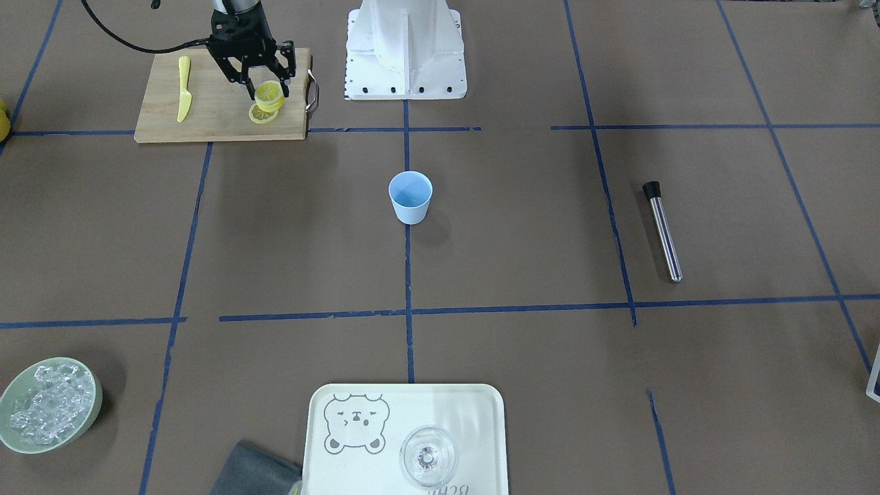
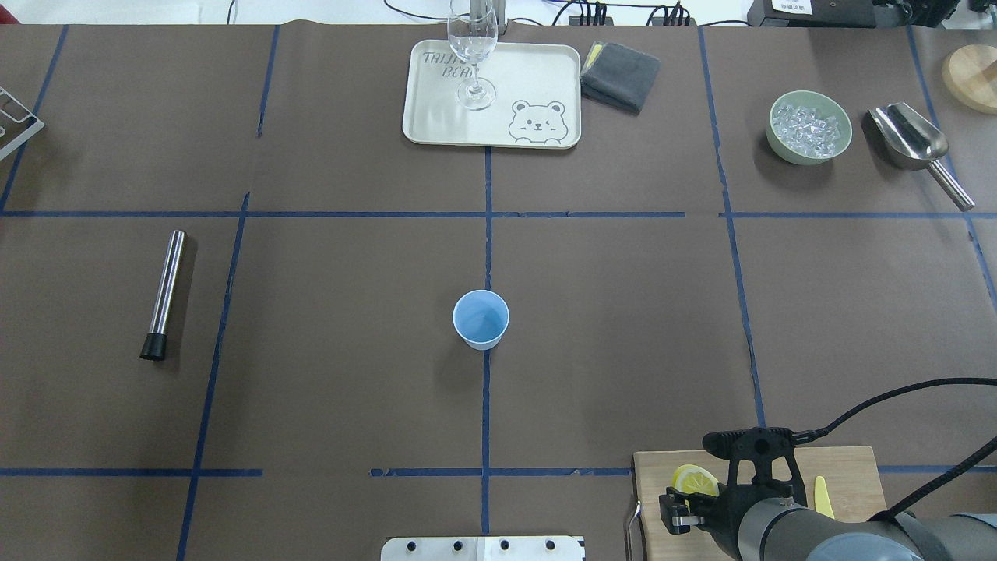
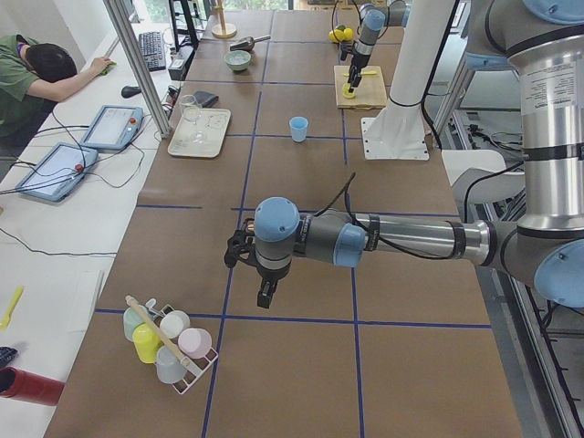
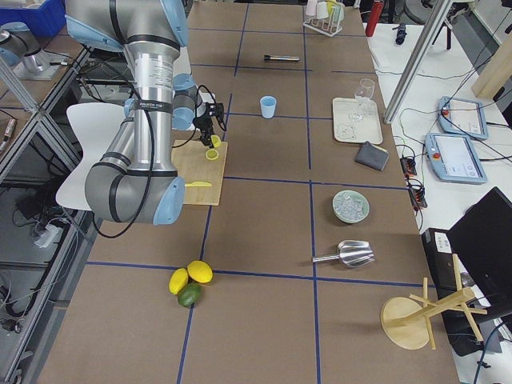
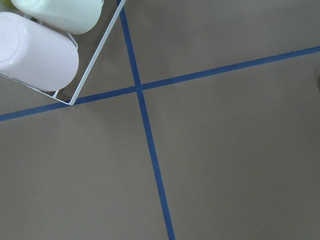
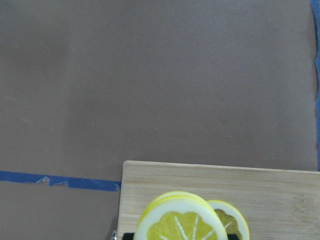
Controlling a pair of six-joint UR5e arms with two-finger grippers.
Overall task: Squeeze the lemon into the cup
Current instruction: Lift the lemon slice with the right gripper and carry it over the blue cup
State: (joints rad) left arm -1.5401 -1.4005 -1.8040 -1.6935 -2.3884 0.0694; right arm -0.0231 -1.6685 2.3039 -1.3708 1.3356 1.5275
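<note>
Right gripper (image 1: 266, 91): clamped on the lemon (image 6: 179, 224), one finger on each side of the stacked slices.
Lemon: held just above the cutting board (image 1: 206, 117), well apart from the cup (image 1: 410, 196), off to the robot's right of it and nearer the base.
Loose slice (image 1: 262, 114): flat on the board, just beside the held piece.
Knife (image 1: 183, 88): on the board, on the side away from the cup.
Cup: upright on the table.
Left gripper (image 3: 266, 297): well apart from the cup on the robot's left, near a wire rack (image 3: 173, 345). Whether it is open or closed cannot be told.

Bare table (image 1: 522, 227) stretches between cutting board (image 1: 206, 110) and cup (image 1: 410, 197).
</note>
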